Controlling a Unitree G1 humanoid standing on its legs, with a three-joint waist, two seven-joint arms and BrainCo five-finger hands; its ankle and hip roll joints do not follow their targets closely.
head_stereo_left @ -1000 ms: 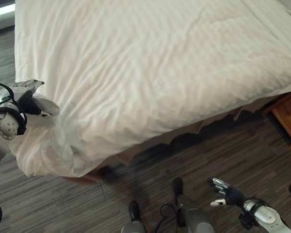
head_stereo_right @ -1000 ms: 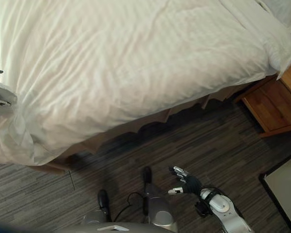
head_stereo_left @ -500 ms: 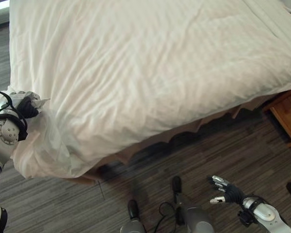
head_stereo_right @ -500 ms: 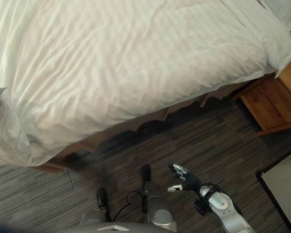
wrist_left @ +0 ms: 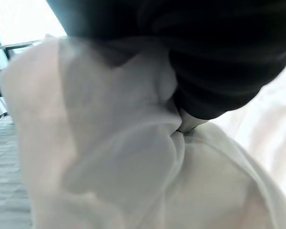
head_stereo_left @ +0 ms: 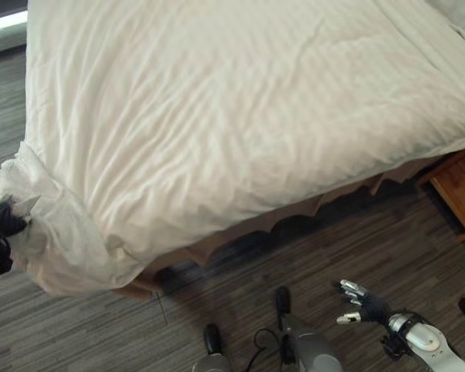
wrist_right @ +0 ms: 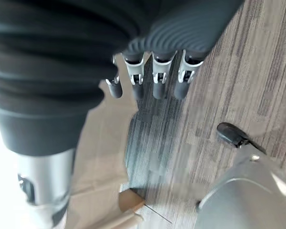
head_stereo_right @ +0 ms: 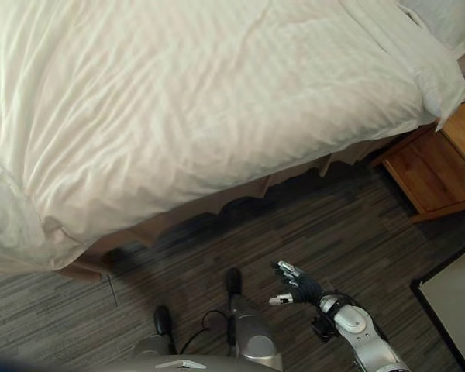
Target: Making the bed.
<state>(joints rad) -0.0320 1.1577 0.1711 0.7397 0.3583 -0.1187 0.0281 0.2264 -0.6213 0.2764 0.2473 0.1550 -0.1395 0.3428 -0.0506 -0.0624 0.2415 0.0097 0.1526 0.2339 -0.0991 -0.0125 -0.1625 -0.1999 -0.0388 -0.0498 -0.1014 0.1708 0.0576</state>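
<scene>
A white duvet covers the bed, wrinkled, and hangs over the near edge. Its near-left corner is bunched and drawn out past the bed's corner. My left hand sits at that corner by the view's left edge, wrapped in the cloth. In the left wrist view the duvet gathers to a pinch just under the hand's dark cover. My right hand hangs open low over the floor, away from the bed, its fingers straight and holding nothing.
A tan bed skirt shows under the duvet's near edge. A wooden nightstand stands at the right by the bed's head, with a white pillow above it. A pale flat object lies at the lower right. Dark striped carpet.
My left hand has moved down and left toward the view's edge with the duvet corner, drawing it out past the bed's corner. The right hand has barely moved.
</scene>
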